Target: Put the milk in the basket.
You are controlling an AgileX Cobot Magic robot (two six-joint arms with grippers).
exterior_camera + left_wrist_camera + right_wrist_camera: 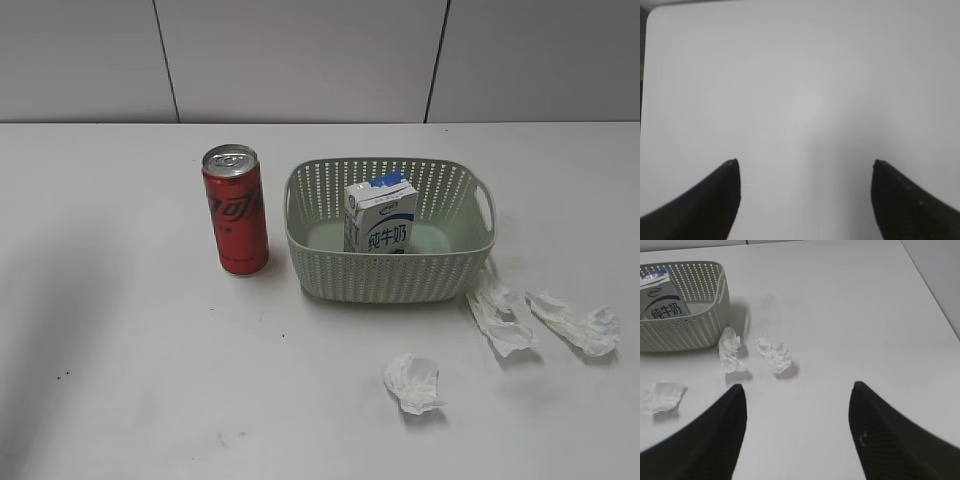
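The milk [381, 215], a small white carton with a blue top and blue characters, stands upright inside the pale green basket [330, 265] at the table's middle. Both show in the right wrist view, the milk [661, 300] in the basket [690, 332] at the upper left. My right gripper [799, 390] is open and empty over bare table, well to the right of the basket. My left gripper [805, 162] is open and empty over bare white table. Neither gripper shows in the exterior view.
A red soda can [235, 210] stands just left of the basket. Three crumpled white tissues lie in front of and right of the basket [412, 383] [500, 318] [580, 325]. A grey wall runs behind the table.
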